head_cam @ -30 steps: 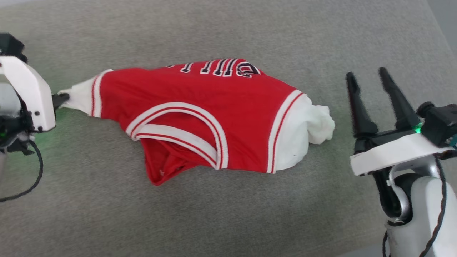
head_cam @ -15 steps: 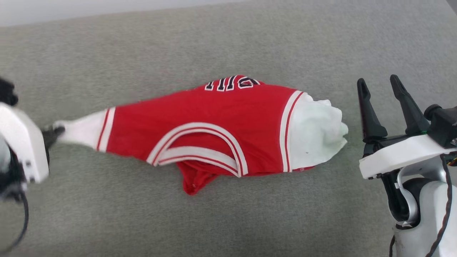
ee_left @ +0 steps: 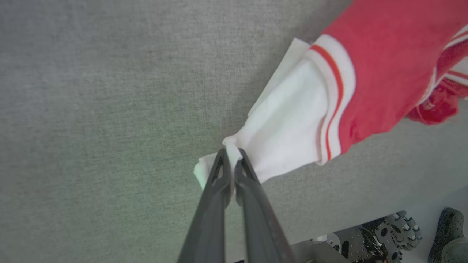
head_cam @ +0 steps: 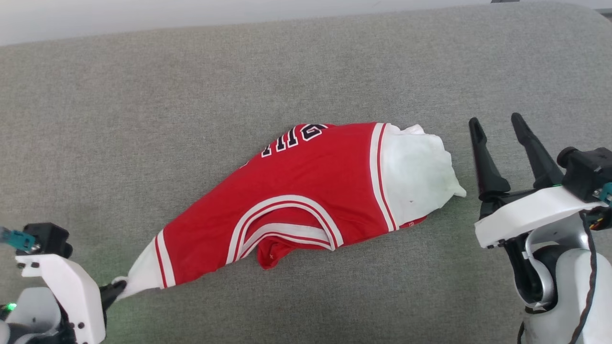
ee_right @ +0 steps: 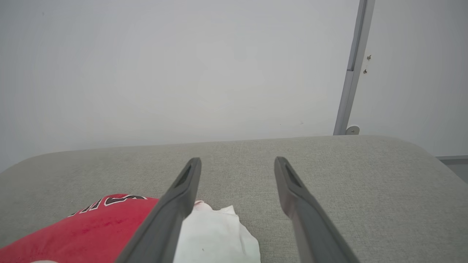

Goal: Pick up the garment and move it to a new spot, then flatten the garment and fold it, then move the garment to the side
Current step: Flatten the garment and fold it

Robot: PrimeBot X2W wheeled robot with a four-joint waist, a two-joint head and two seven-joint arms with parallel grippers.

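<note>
Nearest the robot, at the worktop's (head_cam: 143, 119) near-left corner, the left gripper (head_cam: 117, 288) is clamped tight on the tip of the garment's (head_cam: 306, 191) near sleeve (head_cam: 143, 274). The left wrist view shows this closely: the two dark fingers of the left gripper (ee_left: 231, 157) are pressed together with a small pinch of white cloth between them, and the sleeve (ee_left: 289, 131) fans out from that pinch toward the red body. A little white fabric pokes out beside the fingertips. The worktop's near edge runs just behind the grip.

From that held point the garment runs diagonally away and to the right across the grey fabric of the worktop, pulled into a long taper. Its red body lies rumpled, with the striped neckline (head_cam: 287, 224) facing the near edge and a red fold bunched under it. Black, white-outlined lettering (head_cam: 291, 138) curls over the far side of the body.

The far sleeve (head_cam: 416, 172) lies crumpled at the garment's right end, toward the worktop's right edge. Just beside it, not touching, the right gripper (head_cam: 495, 120) has its fingers spread wide and holds nothing. In the right wrist view the garment (ee_right: 91, 226) sits low left of that gripper (ee_right: 237, 160).

Beyond the worktop's far edge are a pale wall (ee_right: 146, 73) and a grey post (ee_right: 353, 69).
</note>
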